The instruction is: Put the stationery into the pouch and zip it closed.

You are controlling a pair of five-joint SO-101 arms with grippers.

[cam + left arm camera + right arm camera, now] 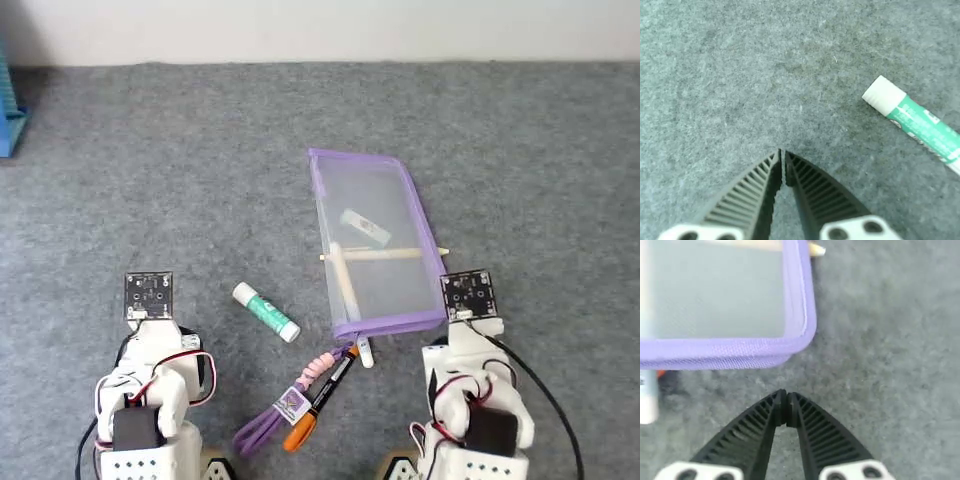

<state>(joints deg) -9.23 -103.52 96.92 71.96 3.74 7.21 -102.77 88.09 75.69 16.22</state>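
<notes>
Your left pincer (783, 159) is closed, empty, glue stick (914, 121) ahead of it; your right pincer (786, 400), likewise closed and empty, sits just before the pouch (740, 352).

No readable text anywhere. Green glue stick (920, 127) label carries print, too blurred to read.

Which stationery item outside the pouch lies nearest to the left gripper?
The green glue stick with the white cap; the orange pen lies farther off.
</notes>
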